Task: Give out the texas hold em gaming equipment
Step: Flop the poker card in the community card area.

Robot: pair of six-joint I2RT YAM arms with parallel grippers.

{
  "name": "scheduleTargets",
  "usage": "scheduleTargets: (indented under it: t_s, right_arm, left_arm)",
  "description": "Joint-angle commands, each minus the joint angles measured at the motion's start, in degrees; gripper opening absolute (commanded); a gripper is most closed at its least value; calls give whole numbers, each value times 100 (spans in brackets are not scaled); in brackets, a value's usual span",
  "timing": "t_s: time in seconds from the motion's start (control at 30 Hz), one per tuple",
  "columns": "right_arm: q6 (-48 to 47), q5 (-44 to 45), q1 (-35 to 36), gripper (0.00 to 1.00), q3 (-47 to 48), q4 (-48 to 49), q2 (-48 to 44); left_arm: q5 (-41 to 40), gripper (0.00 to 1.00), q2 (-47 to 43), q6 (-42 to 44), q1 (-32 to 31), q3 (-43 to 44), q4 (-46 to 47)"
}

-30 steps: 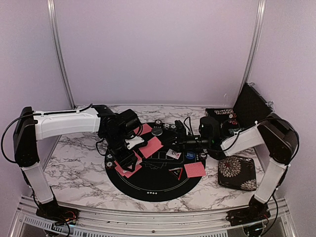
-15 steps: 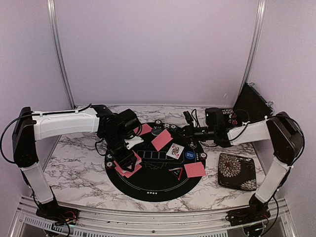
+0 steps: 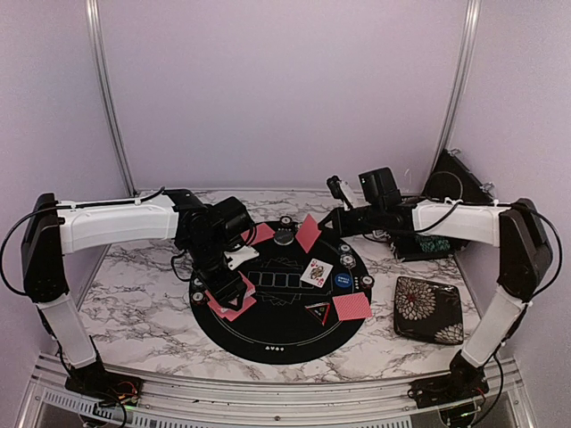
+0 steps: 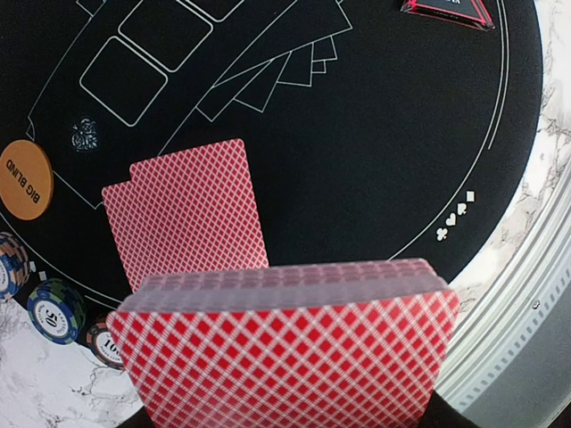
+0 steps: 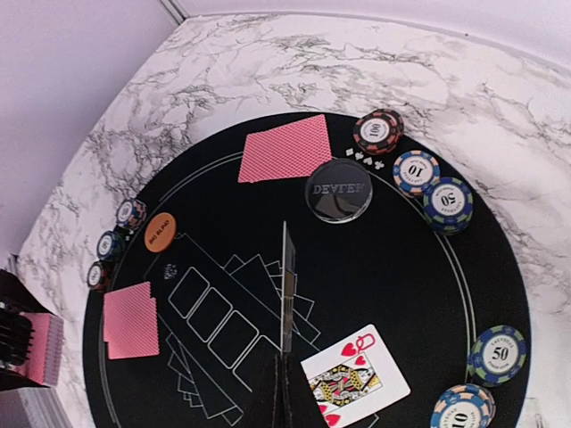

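My left gripper [image 3: 227,291] is shut on a deck of red-backed cards [image 4: 285,352], held low over the left side of the round black mat [image 3: 268,343]. My right gripper [image 5: 286,361] is shut on one red-backed card [image 3: 308,232], seen edge-on in the right wrist view [image 5: 286,276] and held above the mat's far side. A face-up queen of hearts [image 5: 355,379] lies below it. Face-down cards lie at the far left [image 5: 285,147], left [image 4: 186,214] and right [image 3: 352,308]. An orange button [image 5: 160,233], a blue button [image 3: 343,281], a black triangle marker [image 3: 318,311] and chip stacks [image 5: 417,169] sit on the mat.
A round dealer button [image 5: 339,190] sits near the mat's far edge. A black floral case [image 3: 428,310] lies right of the mat. An open black box [image 3: 455,183] stands at the back right. More chips [image 4: 53,308] line the mat's left rim.
My right gripper has lifted its card from the mat's middle and carried it back toward the far edge. The left arm has not moved.
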Motion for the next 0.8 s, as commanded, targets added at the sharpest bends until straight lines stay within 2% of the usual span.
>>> scheduleTargets:
  t_s: [0.0,0.33,0.77]
  right_arm:
    - [-814,1340,405,0,375,-601,186]
    - [-1677,2994,1071,0,533,-567,494]
    - [-2411,3963,1800,0,52,319,662]
  left_arm:
    - [-31,54,-189,8,25,3,-78]
    - [-22,54,-223,-4,36,-24,-72]
    - [-18,54,-219,6,45,-33,-60]
